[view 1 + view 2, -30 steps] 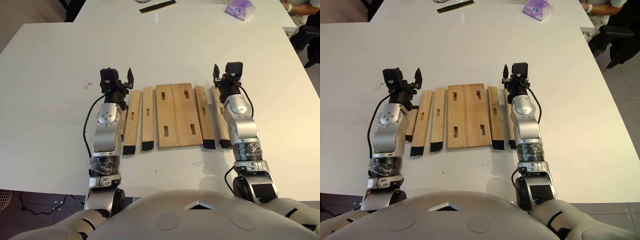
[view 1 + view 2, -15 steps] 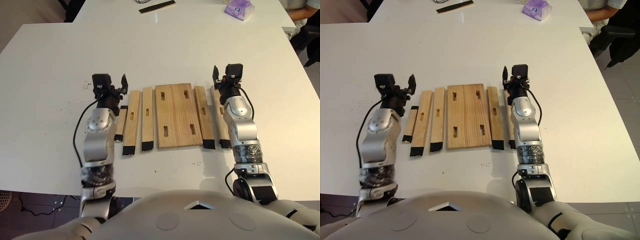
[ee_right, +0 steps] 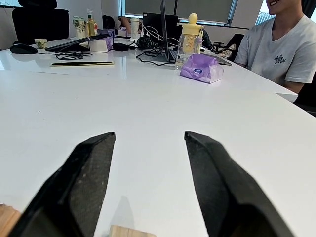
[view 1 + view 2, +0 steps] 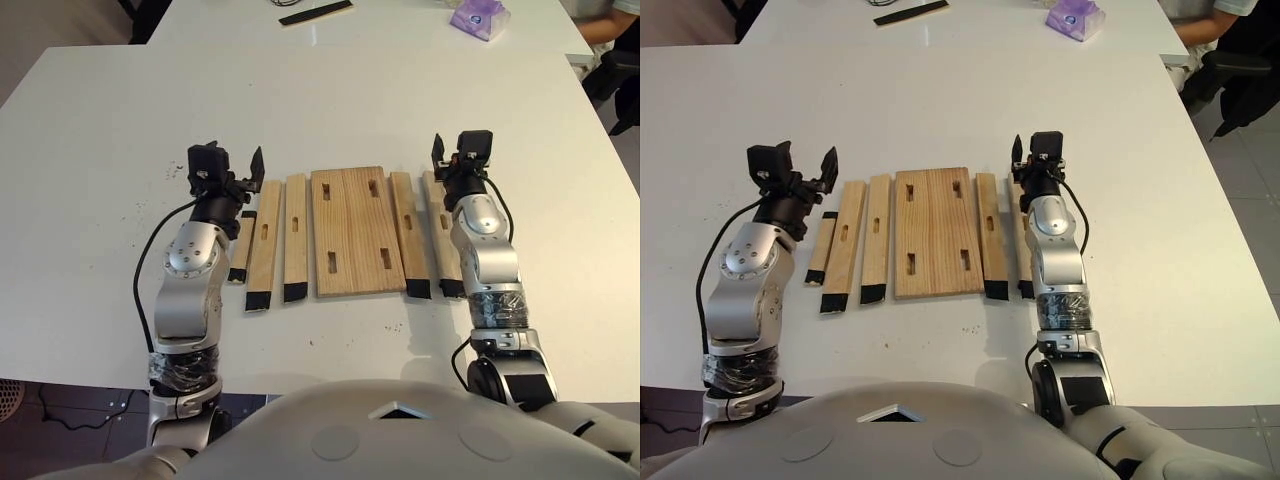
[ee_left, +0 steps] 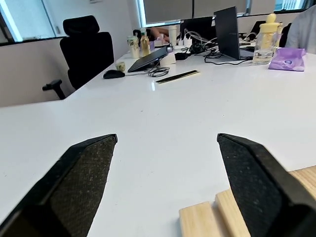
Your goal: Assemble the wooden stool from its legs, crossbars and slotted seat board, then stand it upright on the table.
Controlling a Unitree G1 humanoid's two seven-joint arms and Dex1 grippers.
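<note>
head view: one slotted seat board [image 4: 350, 230] lay flat in the middle of a white table [image 4: 100, 150]. two long planks [image 4: 295, 237] lay side by side at its 9 o'clock and two more at its 3 o'clock, the outermost partly under the right arm. one short bar [image 4: 241, 250] lay further out at 9 o'clock, just beside the left arm. the left gripper [image 4: 235, 158] was at the board's 10 o'clock, fingers spread and holding nothing. the right gripper [image 4: 455, 150] was at 2 o'clock, also spread and empty. far off, one black strip [image 4: 315, 12] lay at 12 o'clock and one purple packet [image 4: 478, 18] at 1 o'clock.

left wrist view: two dark fingers [image 5: 79, 187] stood wide apart over the table, with pale plank ends near one of them.

right wrist view: two dark fingers [image 3: 84, 182] stood apart, with the packet and strip well beyond them.
</note>
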